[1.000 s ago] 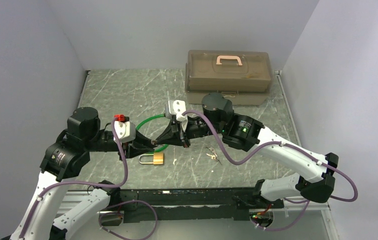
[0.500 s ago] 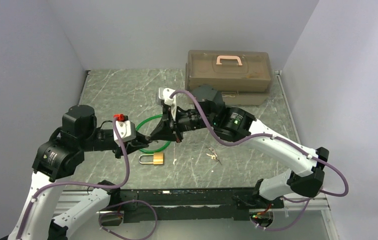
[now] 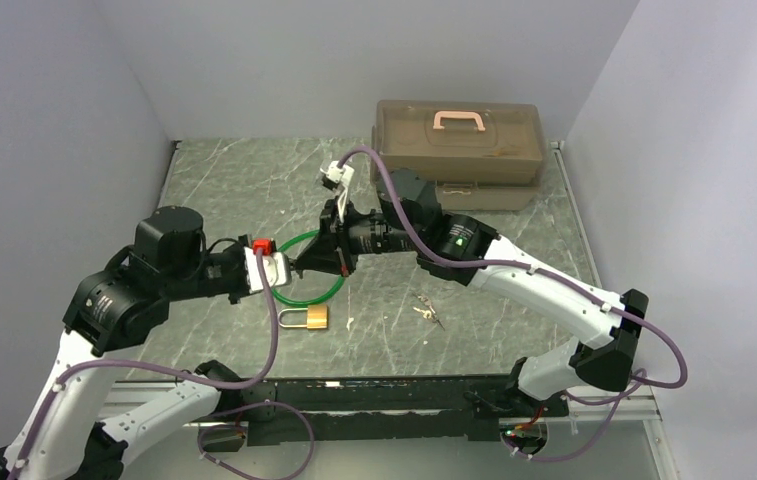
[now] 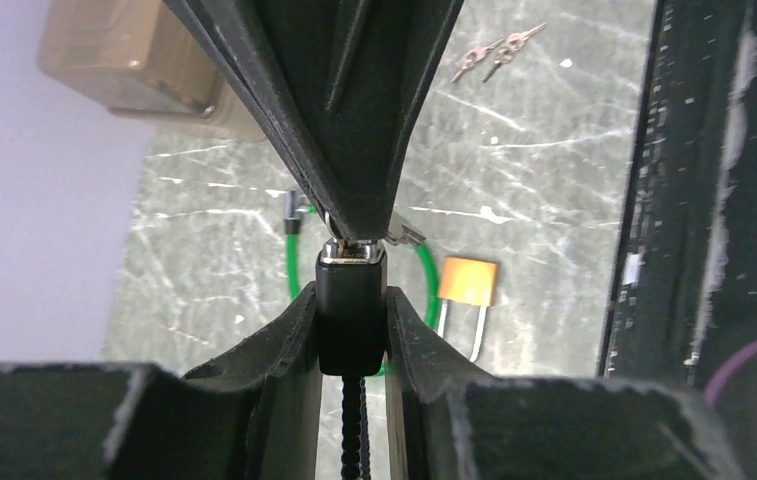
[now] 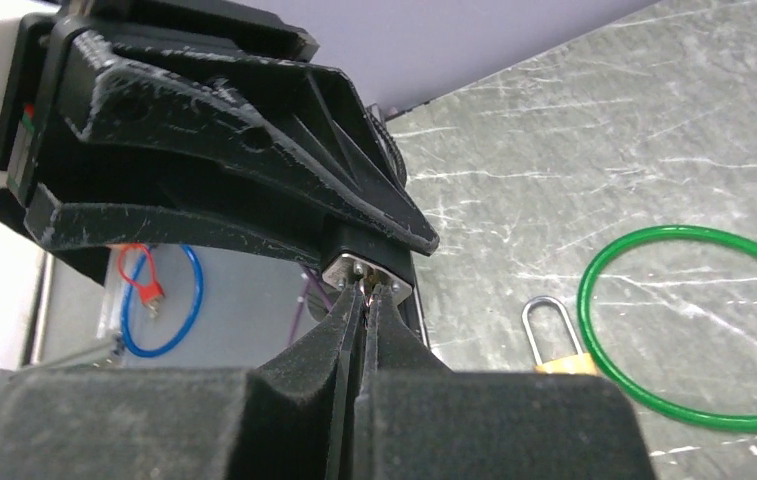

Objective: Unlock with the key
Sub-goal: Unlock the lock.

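Keys lie in a small silver bunch (image 3: 424, 310) (image 4: 499, 58) on the table, right of the brass padlock (image 3: 309, 318) (image 4: 467, 282) (image 5: 546, 320), and neither gripper touches either one. Above the table, my left gripper (image 3: 287, 268) (image 4: 352, 300) is shut on a small black block (image 4: 352, 325) with a silver cap (image 5: 354, 268) and a black cord. My right gripper (image 3: 302, 265) (image 5: 366, 295) is shut, its tips against that cap. A thin glint shows between the tips; what it is I cannot tell.
A green ring (image 3: 329, 292) (image 4: 294, 262) (image 5: 694, 235) lies on the table under the two grippers, just behind the padlock. A brown toolbox with a pink handle (image 3: 457, 140) stands at the back right. Grey walls close in both sides.
Both grippers, still tip to tip, have shifted a little left and toward the back. The right wrist has swung up and back; the left wrist has turned. Padlock and keys lie unmoved.
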You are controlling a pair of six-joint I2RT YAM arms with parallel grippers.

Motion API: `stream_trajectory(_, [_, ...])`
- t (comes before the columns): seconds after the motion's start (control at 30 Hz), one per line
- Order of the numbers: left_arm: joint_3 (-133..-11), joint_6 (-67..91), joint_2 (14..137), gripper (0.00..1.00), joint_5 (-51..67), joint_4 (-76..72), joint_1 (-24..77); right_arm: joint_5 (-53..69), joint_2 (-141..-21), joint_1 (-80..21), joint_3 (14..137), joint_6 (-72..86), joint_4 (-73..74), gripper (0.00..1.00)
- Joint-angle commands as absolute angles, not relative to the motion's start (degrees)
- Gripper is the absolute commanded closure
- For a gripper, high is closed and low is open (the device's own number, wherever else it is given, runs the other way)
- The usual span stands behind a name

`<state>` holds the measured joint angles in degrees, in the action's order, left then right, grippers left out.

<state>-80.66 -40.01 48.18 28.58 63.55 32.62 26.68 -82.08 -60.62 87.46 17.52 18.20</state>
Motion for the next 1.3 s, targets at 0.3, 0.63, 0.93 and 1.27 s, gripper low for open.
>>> stream_trajectory(0.3, [-74.26, -58.85, 41.70, 1.00, 16.40, 36.47, 42.53, 35.56, -83.72, -54.55, 81.24, 41.92, 4.04, 1.00])
stream_trajectory(0.63, [-62.00, -76.69, 34.24, 1.00, 9.46, 24.39, 49.74, 42.88, -84.46, -52.29, 78.41, 54.15, -5.40, 1.00])
stream_trajectory(0.93, [-59.43, -79.53, 32.56, 1.00, 6.18, 22.08, 51.84, 45.52, -83.41, -51.64, 78.33, 56.56, -7.08, 0.81])
stream_trajectory(1.27, [-61.68, -73.25, 32.13, 1.00, 5.58, 26.59, 51.73, 41.52, -74.26, -49.15, 79.54, 44.61, 4.05, 0.29])
